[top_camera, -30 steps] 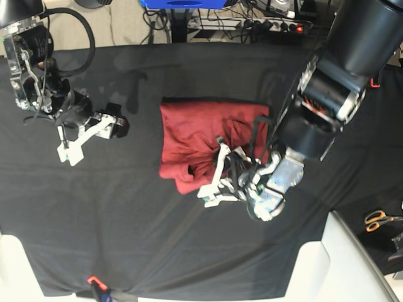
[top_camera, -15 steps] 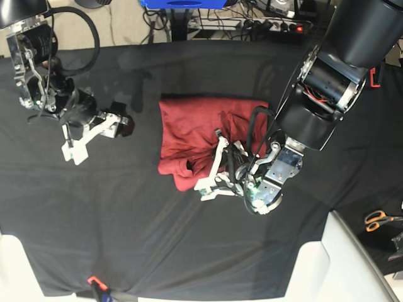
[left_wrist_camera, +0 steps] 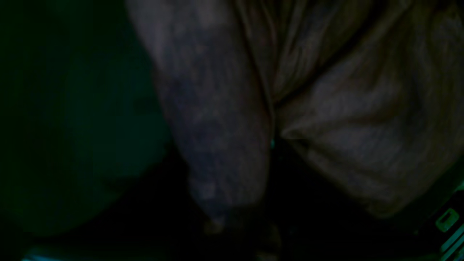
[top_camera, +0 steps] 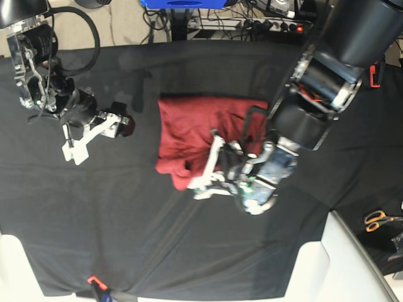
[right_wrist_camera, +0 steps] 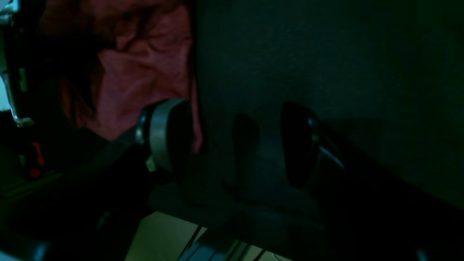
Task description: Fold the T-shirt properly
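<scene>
The maroon T-shirt [top_camera: 189, 129] lies bunched and partly folded in the middle of the black table cloth [top_camera: 157, 233]. My left gripper [top_camera: 208, 173] rests on its lower right edge, shut on a pinch of the fabric. In the left wrist view, dim wrinkled T-shirt cloth [left_wrist_camera: 344, 127] covers the middle and right of the frame and the fingers do not show. My right gripper [top_camera: 101, 135] hovers over bare cloth to the left of the T-shirt, apart from it. In the right wrist view the right gripper [right_wrist_camera: 232, 141] is open, with the T-shirt [right_wrist_camera: 145, 72] beyond its left finger [right_wrist_camera: 163, 134].
Orange-handled scissors [top_camera: 378, 220] lie at the right edge. A white surface [top_camera: 352, 264] borders the cloth at the lower right. A power strip [top_camera: 264, 25] and cables run along the far side. A small orange clip [top_camera: 93, 280] sits at the front edge.
My left gripper has slid left with the T-shirt's lower edge, dragging the cloth that way. The right arm shifted slightly right early on and has since stayed still.
</scene>
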Controlling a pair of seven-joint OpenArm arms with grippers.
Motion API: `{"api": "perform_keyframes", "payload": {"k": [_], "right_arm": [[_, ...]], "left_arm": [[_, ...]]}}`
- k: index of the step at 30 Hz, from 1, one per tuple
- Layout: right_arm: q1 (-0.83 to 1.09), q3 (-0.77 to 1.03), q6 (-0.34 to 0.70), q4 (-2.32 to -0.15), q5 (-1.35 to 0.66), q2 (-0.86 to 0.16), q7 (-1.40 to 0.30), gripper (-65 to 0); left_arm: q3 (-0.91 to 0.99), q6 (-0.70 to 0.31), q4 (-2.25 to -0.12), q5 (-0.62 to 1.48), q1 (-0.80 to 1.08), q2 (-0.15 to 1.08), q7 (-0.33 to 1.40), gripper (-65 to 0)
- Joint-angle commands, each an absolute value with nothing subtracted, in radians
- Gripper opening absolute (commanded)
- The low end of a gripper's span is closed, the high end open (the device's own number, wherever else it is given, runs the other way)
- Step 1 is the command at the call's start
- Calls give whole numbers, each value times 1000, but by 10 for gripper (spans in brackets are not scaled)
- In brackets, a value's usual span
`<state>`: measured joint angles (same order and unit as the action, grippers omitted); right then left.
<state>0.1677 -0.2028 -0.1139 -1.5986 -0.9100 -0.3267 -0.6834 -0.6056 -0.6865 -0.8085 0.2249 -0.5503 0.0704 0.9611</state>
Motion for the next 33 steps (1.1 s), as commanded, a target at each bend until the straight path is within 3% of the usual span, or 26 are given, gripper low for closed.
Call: {"api": "perform_keyframes", "payload": {"k": [1, 13, 18, 24, 33], "right_arm": [[160, -197, -105, -1618, -921, -334, -671, -287], [162, -189, -105, -1618, -921, -334, -670, -287], [162, -189, -105, -1618, -921, -334, -670, -287], [162, -189, -105, -1618, -921, -334, -670, -287], [162, -194, -105, -1618, -921, -334, -667, -287]], "left_arm": [[-608, -698, -814, 249, -562, 48, 952, -650], [-608, -698, -814, 249, -570, -74, 952, -650], [-593, -698, -806, 249, -588, -68, 952, -650], [-418, -698, -710, 242, -616, -38, 978, -650], [-415, -698, -711, 240, -601, -4, 974, -650]]}}
